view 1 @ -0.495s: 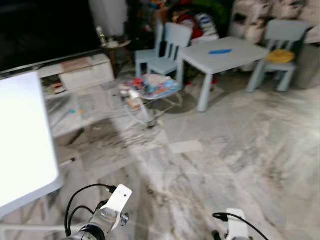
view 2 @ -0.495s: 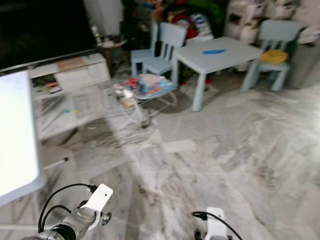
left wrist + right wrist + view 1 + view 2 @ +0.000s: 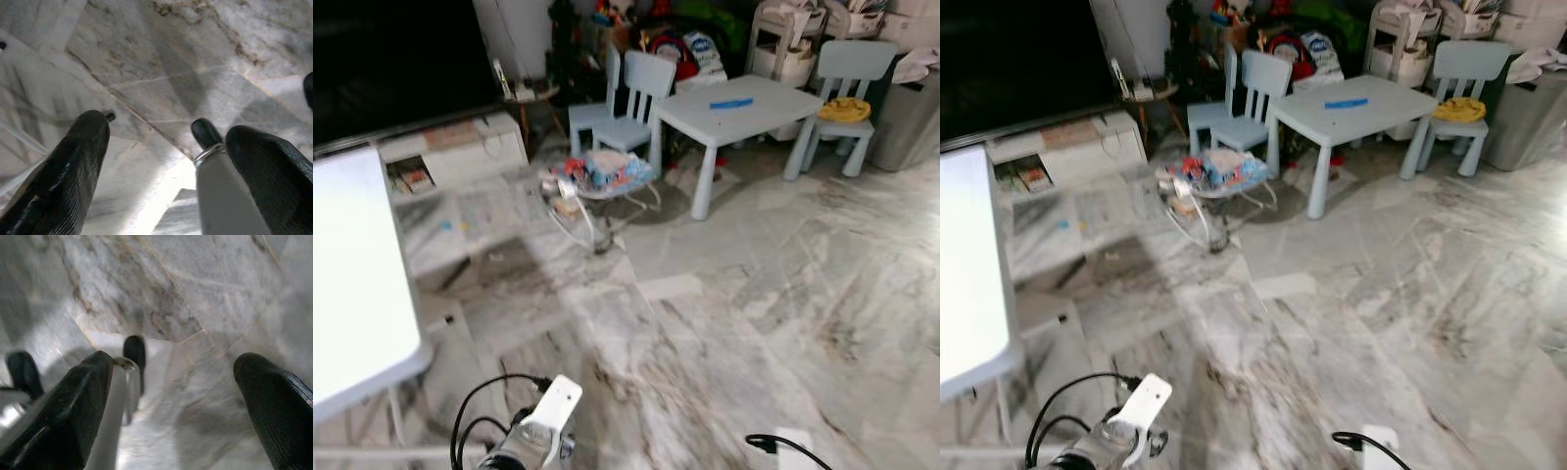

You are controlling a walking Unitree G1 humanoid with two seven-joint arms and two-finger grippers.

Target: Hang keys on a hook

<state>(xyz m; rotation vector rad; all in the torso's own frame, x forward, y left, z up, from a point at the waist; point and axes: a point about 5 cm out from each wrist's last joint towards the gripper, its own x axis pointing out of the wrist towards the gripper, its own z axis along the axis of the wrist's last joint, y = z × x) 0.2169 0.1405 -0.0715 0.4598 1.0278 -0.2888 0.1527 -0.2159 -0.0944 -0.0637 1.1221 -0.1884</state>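
My left gripper (image 3: pixel 166 166) hangs low over the marble floor, open, with nothing between its two black fingers (image 3: pixel 73 166). A pale post with a black foot (image 3: pixel 208 134) stands on the floor beyond them. My right gripper (image 3: pixel 171 401) also hangs open and empty above the marble, its fingers (image 3: pixel 68 406) wide apart. In the left eye view the left arm's white wrist (image 3: pixel 551 413) and the right arm's wrist (image 3: pixel 793 446) show at the bottom edge.
A white table (image 3: pixel 352 294) stands close on my left. Ahead are a baby bouncer with toys (image 3: pixel 607 174), a light blue children's table (image 3: pixel 744 103), three matching chairs (image 3: pixel 631 98) (image 3: pixel 847 73), and a low white TV stand (image 3: pixel 460 147). Marble floor (image 3: pixel 754 294) lies open to the right.
The picture has sharpened and shifted slightly, so the camera has moved. Both wrists sit a little lower in the eye views. Nothing in the room has moved.
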